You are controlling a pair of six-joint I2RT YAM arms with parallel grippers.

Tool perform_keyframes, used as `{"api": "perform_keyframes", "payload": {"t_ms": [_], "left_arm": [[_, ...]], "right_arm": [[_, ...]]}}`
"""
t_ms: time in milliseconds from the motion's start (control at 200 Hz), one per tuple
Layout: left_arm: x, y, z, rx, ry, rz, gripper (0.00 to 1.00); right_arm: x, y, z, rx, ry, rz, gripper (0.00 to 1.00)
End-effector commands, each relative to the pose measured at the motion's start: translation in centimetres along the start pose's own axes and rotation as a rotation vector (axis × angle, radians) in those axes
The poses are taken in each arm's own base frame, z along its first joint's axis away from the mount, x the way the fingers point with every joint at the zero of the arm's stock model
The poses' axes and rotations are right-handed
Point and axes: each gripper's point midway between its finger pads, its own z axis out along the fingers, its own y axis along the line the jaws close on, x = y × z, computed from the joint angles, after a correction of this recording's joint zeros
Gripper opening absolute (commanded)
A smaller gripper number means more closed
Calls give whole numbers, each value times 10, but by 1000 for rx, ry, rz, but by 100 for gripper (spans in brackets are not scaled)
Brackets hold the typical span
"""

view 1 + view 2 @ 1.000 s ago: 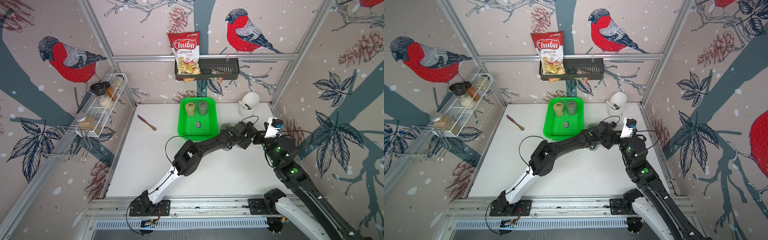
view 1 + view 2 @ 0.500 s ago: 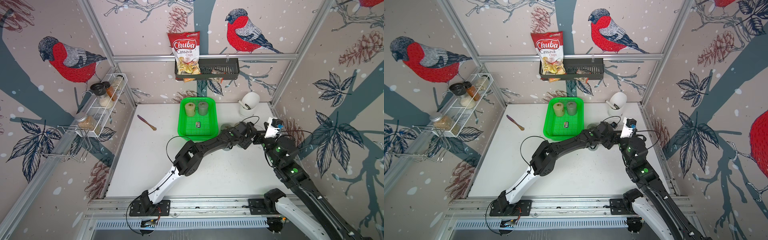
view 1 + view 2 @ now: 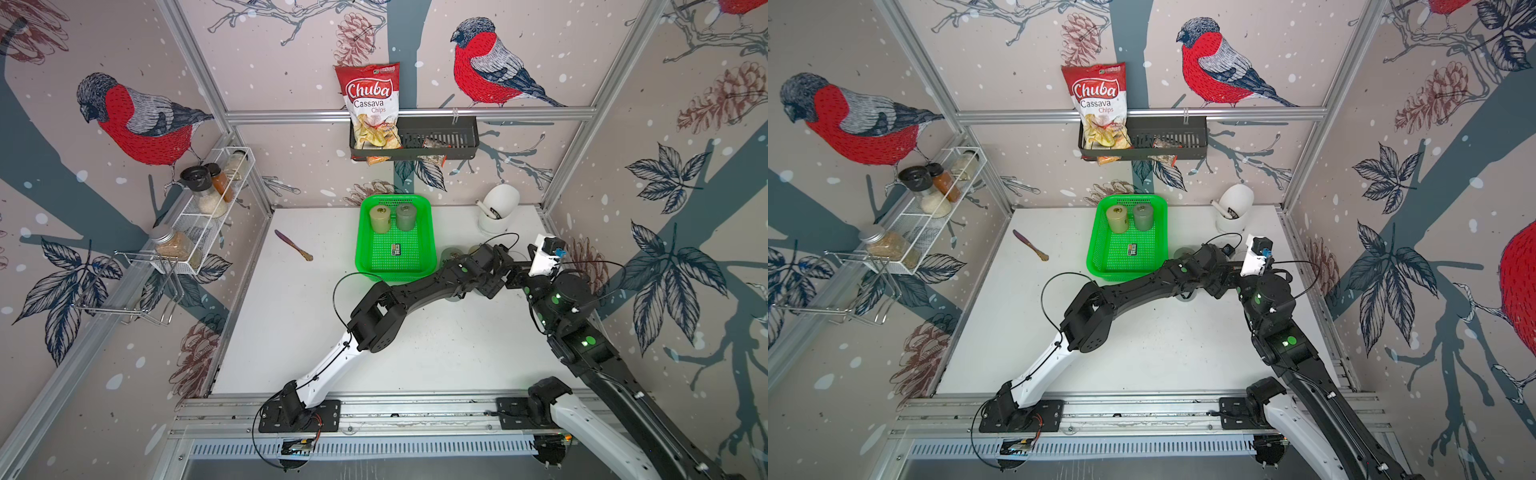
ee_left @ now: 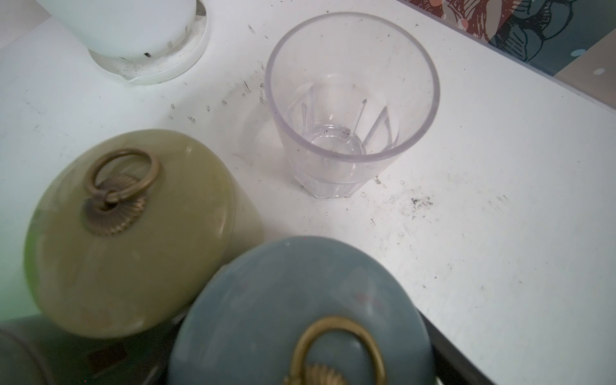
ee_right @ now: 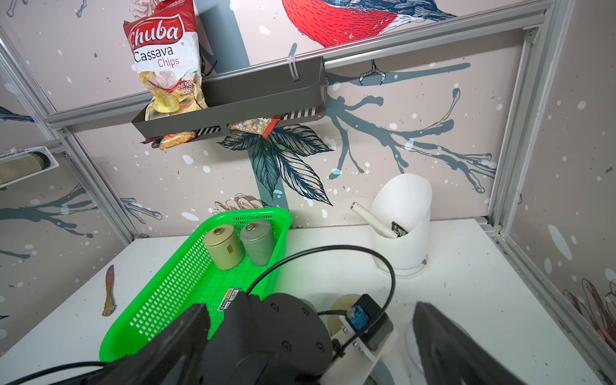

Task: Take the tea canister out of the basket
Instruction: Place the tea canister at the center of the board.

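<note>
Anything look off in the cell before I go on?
Two small packets poke out below the black wall rack, as if slipping through. Dark specks litter the table beside the clear glass.

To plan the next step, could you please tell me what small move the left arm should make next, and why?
Probably open the left gripper, to let go before raising the arm: its wrist view shows it closed round a blue-grey canister near the glass, outside the basket, whose far end holds an olive canister and a grey canister.

basket (image 3: 382, 257) far end: two canisters (image 3: 380, 219); basket left: knife (image 3: 293, 245); right: holder (image 3: 496, 216)
</note>
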Motion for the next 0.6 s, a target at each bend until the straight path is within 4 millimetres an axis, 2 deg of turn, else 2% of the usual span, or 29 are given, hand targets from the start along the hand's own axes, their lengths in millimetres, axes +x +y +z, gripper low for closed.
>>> {"api": "perform_keyframes", "payload": {"t_ms": [0, 250, 520, 595], "left_arm": [[5, 1, 2, -3, 17, 1, 47], [5, 1, 1, -5, 20, 3, 64], [3, 0, 0, -1, 16, 4, 71], [4, 1, 0, -2, 17, 4, 76]], "right_arm": [[-9, 2, 0, -9, -31, 5, 100], [-10, 2, -1, -9, -33, 6, 100], [-12, 2, -1, -10, -37, 4, 100], [-12, 2, -1, -10, -37, 3, 100]]}}
